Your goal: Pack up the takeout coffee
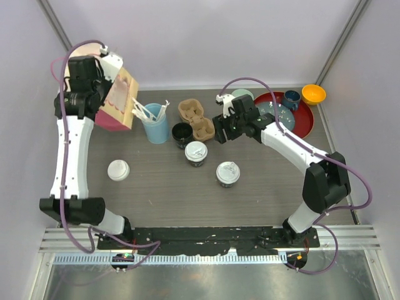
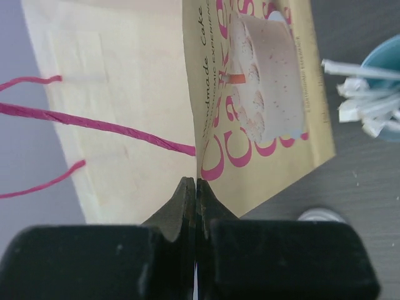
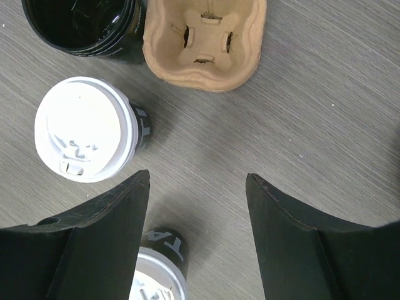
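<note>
Two black takeout coffee cups with white sip lids stand mid-table, one (image 1: 196,153) (image 3: 84,128) behind the other (image 1: 227,174) (image 3: 159,275). My right gripper (image 1: 222,128) (image 3: 197,177) hangs open above bare table just beside them, nothing between its fingers. A tan paper bag (image 1: 119,100) (image 2: 150,94) with pink cake print and pink cord handles is held up off the table, tilted, at the far left. My left gripper (image 1: 109,94) (image 2: 196,181) is shut on the bag's edge, the fold pinched between its jaws.
A brown cardboard cup carrier (image 1: 195,119) (image 3: 203,40) and an open black cup (image 1: 182,133) (image 3: 81,25) sit behind the coffees. A light-blue cup of white utensils (image 1: 155,122) (image 2: 375,100) stands by the bag. A loose white lid (image 1: 118,170) lies left. A red tray (image 1: 303,122) with a dark-blue mug (image 1: 291,99) and an orange bowl (image 1: 313,94) are far right.
</note>
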`<state>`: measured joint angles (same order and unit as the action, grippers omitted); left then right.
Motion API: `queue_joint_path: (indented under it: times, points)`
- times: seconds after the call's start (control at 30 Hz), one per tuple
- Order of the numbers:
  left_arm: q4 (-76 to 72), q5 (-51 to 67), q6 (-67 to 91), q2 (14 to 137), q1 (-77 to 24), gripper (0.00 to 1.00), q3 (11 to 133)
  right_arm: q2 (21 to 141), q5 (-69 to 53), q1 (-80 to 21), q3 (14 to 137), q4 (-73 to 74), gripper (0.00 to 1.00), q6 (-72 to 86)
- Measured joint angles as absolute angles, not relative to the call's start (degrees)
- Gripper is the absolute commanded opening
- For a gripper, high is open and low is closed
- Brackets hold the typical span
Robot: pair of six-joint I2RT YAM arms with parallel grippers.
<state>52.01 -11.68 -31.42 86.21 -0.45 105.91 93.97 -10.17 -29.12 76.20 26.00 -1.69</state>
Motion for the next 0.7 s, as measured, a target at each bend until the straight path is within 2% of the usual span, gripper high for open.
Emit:
queue_joint_path:
  times: [0.17, 0.3, 0.43, 0.7]
  points:
    - [54.9, -14.2, -32.0, 83.0, -7.7, 0.0, 120.2, 92.1, -10.0, -29.1, 74.8, 25.7, 0.68, -1.2]
    - [60.4, -13.7, -32.1, 80.3, -17.8, 0.0, 129.3, 89.8, -9.6, -29.1, 73.7, 25.4, 0.69, -0.7]
    - [69.8, -2.9, -33.8, 76.1, -25.6, 0.0, 131.7, 86.8, -8.2, -29.1, 72.0, 25.3, 0.69, 0.4]
    - [76.6, 14.5, -36.8, 70.2, -26.9, 0.0, 132.5, 81.2, -4.5, -27.9, 69.5, 25.3, 0.69, 2.2]
